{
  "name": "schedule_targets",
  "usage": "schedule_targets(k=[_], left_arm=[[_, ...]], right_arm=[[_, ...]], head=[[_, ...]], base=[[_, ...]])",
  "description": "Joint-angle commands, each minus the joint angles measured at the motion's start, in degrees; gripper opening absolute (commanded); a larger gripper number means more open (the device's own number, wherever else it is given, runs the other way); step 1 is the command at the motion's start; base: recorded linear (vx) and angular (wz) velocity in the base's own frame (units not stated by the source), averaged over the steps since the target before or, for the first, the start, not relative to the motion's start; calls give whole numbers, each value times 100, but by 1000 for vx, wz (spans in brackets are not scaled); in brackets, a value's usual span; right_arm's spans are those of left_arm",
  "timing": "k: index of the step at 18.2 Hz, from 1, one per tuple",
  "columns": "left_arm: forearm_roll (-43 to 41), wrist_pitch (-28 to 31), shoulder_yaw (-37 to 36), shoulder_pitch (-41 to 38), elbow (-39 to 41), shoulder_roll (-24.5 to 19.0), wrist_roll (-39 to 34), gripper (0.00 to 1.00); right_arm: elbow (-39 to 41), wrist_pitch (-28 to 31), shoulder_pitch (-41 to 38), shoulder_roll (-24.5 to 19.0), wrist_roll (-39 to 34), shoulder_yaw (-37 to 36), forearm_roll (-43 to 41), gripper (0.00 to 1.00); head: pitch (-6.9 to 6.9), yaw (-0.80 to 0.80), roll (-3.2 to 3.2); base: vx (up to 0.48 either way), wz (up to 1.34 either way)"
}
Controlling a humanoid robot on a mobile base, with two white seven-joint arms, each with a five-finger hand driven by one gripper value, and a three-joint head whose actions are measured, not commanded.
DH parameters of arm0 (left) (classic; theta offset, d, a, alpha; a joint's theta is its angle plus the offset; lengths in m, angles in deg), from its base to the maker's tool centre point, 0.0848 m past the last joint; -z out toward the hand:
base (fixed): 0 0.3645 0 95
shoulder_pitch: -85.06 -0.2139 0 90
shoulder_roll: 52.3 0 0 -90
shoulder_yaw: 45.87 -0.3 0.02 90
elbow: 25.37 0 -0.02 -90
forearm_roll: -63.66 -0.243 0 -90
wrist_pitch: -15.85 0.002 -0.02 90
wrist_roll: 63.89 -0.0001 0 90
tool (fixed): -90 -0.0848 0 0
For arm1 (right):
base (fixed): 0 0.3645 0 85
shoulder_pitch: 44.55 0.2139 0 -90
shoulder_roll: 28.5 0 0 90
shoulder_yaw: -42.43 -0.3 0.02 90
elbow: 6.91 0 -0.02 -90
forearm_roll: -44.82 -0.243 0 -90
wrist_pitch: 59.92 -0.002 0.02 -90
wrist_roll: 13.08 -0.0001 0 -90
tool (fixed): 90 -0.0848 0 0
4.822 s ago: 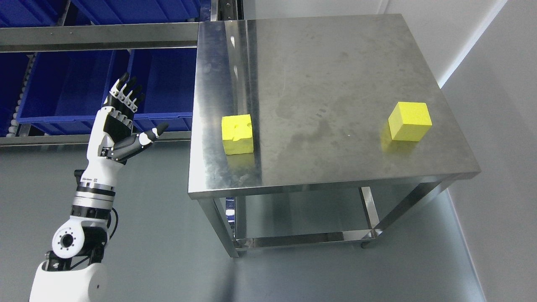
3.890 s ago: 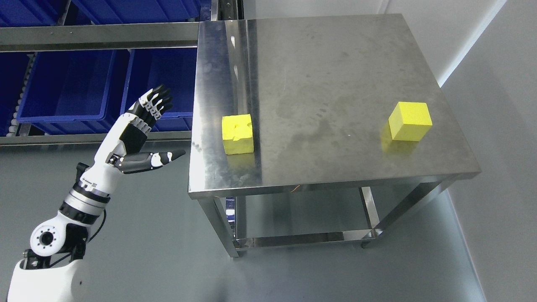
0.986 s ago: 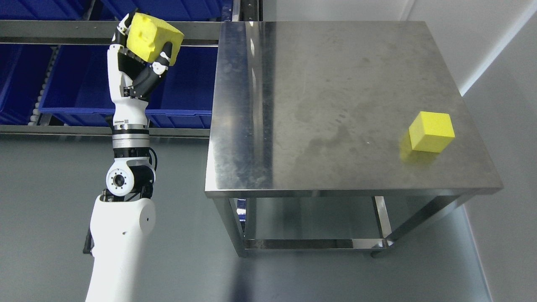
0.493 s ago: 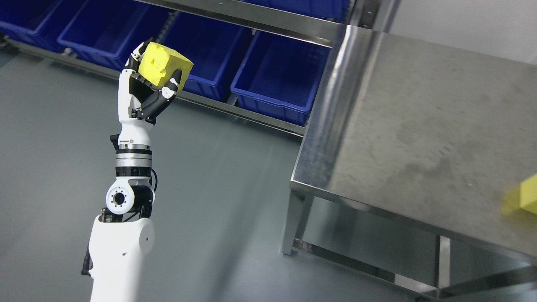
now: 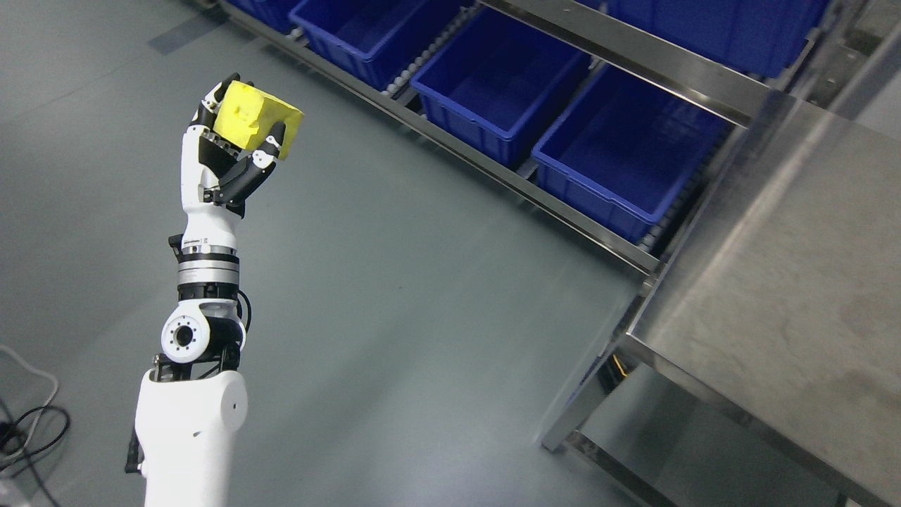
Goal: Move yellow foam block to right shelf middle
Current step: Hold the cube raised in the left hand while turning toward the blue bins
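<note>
Mid-carry, the left hand (image 5: 229, 158) grips the yellow foam block (image 5: 255, 128) aloft; next, turn further left, away from the shelf (image 5: 619, 49) at two o'clock.

No readable text, label, brand, number or sign is showing anywhere in the head view; a small dark marking is sitting on the robot's left wrist (image 5: 191, 240), at about nine o'clock, too small to read.
</note>
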Motion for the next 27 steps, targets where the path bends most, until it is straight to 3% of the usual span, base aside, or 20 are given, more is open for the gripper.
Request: schedule_targets(k=[1,14,27], left_arm=[[-10,169,421,-32,421,-79,-54,26],[-10,186,500,-32,561,-79,-27,26],[-10,230,474,-111,623,-79,-10,26]], right_arm=[[100,-4,9,100,34,0,0,100],[100,-4,9,100,34,0,0,100],[100,-4,9,100,34,0,0,100]], head=[[0,0,0],[-1,0,0],[-1,0,0]], base=[[1,823],[17,733],[191,182]])
